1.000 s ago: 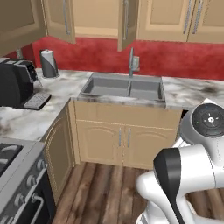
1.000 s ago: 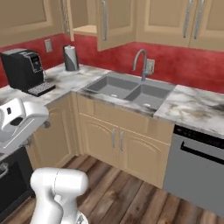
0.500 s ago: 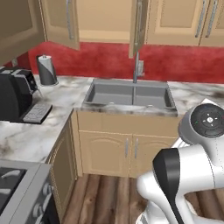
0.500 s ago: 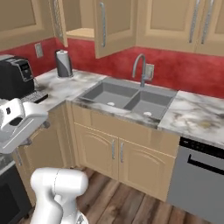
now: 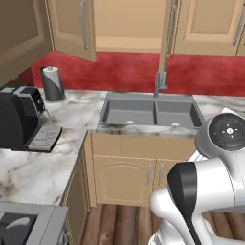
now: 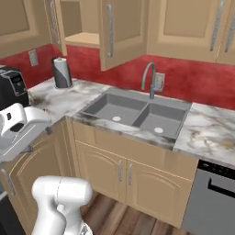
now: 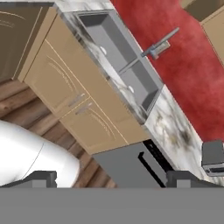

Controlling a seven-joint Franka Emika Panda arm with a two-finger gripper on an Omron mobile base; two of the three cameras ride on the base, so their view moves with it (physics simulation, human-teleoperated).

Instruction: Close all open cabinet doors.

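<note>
Overhead, two tan panelled cabinet doors (image 6: 120, 32) (silver bar handles) hang ajar

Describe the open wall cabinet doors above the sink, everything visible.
Two cabinet doors stand open above the sink, swung out toward the room. Each is light-tan wood with a recessed rectangular panel and a long vertical silver bar handle. In the left base view the left door angles outward and the right one shows nearly edge-on, with the bare cabinet interior between them. Nothing touches them. The neighbouring door to the right looks shut.
</note>
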